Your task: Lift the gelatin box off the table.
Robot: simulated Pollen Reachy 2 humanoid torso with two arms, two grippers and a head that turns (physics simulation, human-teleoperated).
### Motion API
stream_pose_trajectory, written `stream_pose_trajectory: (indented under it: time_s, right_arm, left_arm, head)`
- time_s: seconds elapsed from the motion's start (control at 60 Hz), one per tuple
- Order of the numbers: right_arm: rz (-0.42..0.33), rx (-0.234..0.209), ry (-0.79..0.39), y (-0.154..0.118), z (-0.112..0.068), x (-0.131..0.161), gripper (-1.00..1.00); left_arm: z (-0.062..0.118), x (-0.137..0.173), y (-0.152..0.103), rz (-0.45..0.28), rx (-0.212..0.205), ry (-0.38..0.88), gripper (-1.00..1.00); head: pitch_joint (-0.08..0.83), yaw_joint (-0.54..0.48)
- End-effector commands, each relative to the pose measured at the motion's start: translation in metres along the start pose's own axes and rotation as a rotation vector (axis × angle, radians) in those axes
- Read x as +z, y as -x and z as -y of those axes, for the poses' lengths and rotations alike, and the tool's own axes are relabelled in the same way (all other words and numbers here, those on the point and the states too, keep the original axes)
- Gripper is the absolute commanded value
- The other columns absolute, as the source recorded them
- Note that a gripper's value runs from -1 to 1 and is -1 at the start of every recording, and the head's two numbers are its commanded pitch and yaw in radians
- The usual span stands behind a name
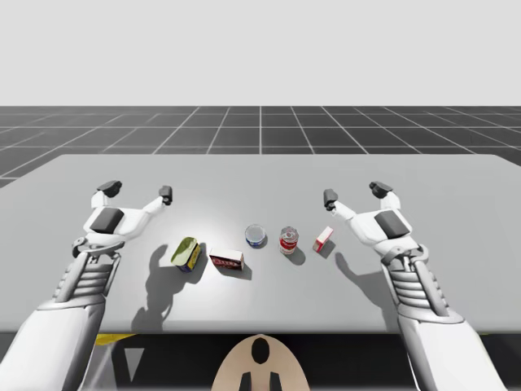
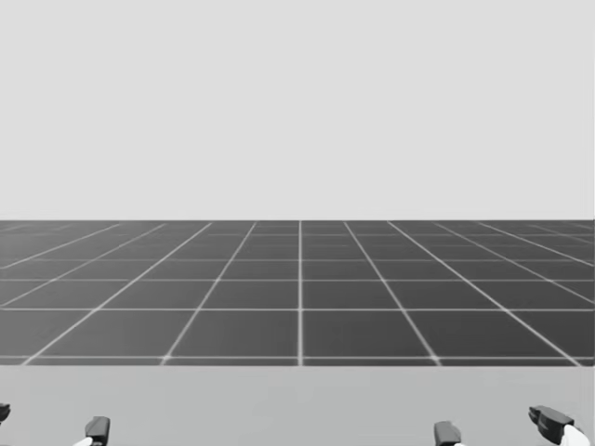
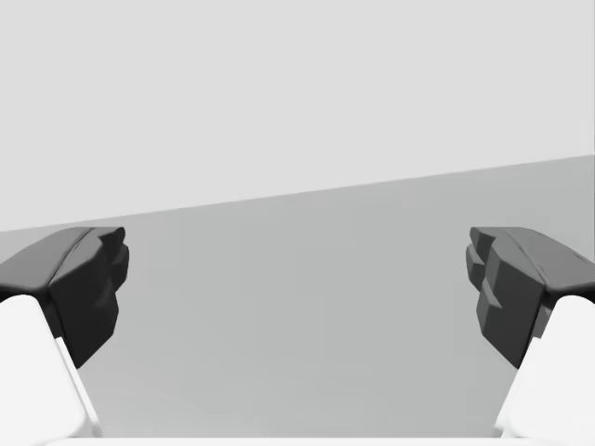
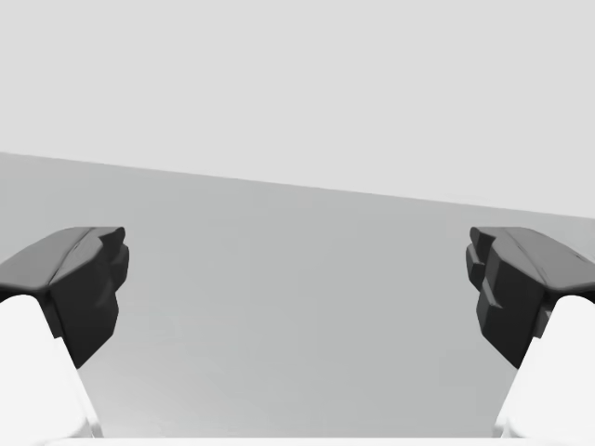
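The grey desk (image 1: 260, 175) spans the high view, with a dark gridded floor beyond its far edge; my left arm (image 1: 81, 285) and my right arm (image 1: 415, 293) come in over its near edge, one at each side, well apart. My left pincer (image 1: 137, 191) hangs over the left part of the desk, fingers spread wide and gripping nothing; the left wrist view shows its pincer (image 3: 297, 288) the same way, two dark fingertips far apart with bare desk between them. My right pincer (image 1: 354, 193) mirrors it over the right part, also spread wide and empty; the right wrist view of the pincer (image 4: 297, 288) shows bare desk in the gap. In the head view the tips of the left pincer (image 2: 49, 423) and the right pincer (image 2: 497, 426) peek up at the lower edge.

A row of things lies between the arms, nearer the front. At its left is a green-and-yellow can (image 1: 186, 253), tipped on its side; just beside it is a dark red box (image 1: 226, 261), standing on its edge; next comes a low blue can (image 1: 256, 236), upright; near that is a red can (image 1: 289, 241), upright. The small red-and-white box (image 1: 323, 239) ends the row at the right; it rests on the desk, near the right pincer but apart from it, lying nearer to me than those fingertips.
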Motion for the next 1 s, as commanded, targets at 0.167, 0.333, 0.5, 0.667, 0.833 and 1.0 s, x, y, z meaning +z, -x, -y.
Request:
stream_pose_trajectory:
  time_s: [0.167,0.333,0.5,0.667,0.833,1.0]
  right_arm:
    - [-0.006,0.011,-0.007,0.0002,-0.0036,0.0000,-1.00]
    - [-0.009,0.012,-0.007,0.0003,-0.0028,-0.0005,-1.00]
    - [-0.004,0.022,0.004,0.0012,-0.0017,-0.0012,-1.00]
    - [-0.005,0.033,0.006,0.0025,-0.0014,-0.0021,-1.00]
    - [-0.006,0.044,0.008,0.0033,-0.0010,-0.0028,-1.00]
    - [-0.010,0.048,0.002,0.0046,-0.0018,-0.0033,-1.00]
  left_arm:
    - [0.0011,-0.0006,0.0015,-0.009,-0.002,0.004,-1.00]
    - [0.0014,-0.0008,0.0021,-0.011,-0.010,-0.001,-1.00]
    - [0.0019,-0.0007,0.0027,-0.012,-0.016,-0.005,-1.00]
    - [0.0017,-0.0005,0.0021,-0.007,-0.023,-0.006,-1.00]
    - [0.0041,0.0010,-0.0002,0.002,-0.030,0.001,-1.00]
    - [0.0056,0.0019,-0.0013,0.006,-0.031,0.003,-1.00]
  head:
    - [0.016,0.02]
    - [0.167,0.01]
    - [0.310,-0.01]
    - [0.445,-0.05]
    - [0.530,-0.13]
    - [0.598,-0.24]
